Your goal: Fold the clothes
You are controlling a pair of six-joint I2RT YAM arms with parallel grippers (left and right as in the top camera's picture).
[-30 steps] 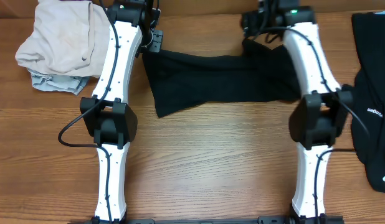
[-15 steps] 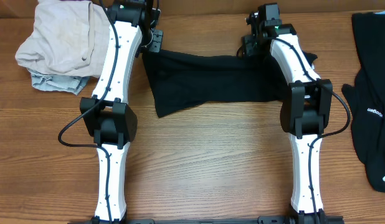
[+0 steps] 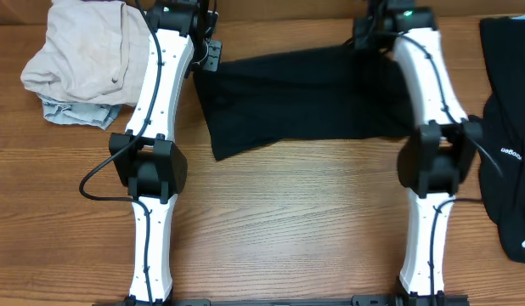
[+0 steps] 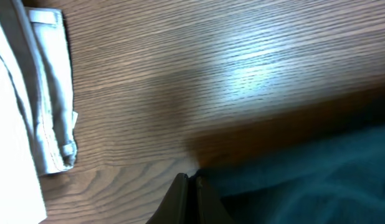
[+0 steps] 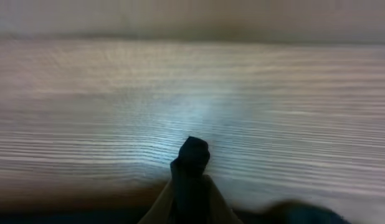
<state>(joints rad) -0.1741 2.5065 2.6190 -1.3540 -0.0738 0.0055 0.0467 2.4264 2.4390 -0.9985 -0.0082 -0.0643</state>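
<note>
Black T-shirt (image 3: 296, 98): we see it spread wide across the 12 o'clock part of the table (image 3: 288, 229), its far edge drawn between the two arms and its near edge lying on the wood.
Left gripper (image 4: 191, 186): pinched narrow on the shirt's 9 o'clock far corner; the wrist view shows the fingers pressed together at the edge of the dark cloth.
Right gripper (image 5: 191, 185): we find it clamped on the shirt's 3 o'clock far corner, with a small tuft of black fabric poking out above the fingertips.
Beige pile (image 3: 80, 51): crumpled at 10 o'clock, beside the left arm.
Other black garments (image 3: 509, 127): at 3 o'clock, apart from the shirt.
</note>
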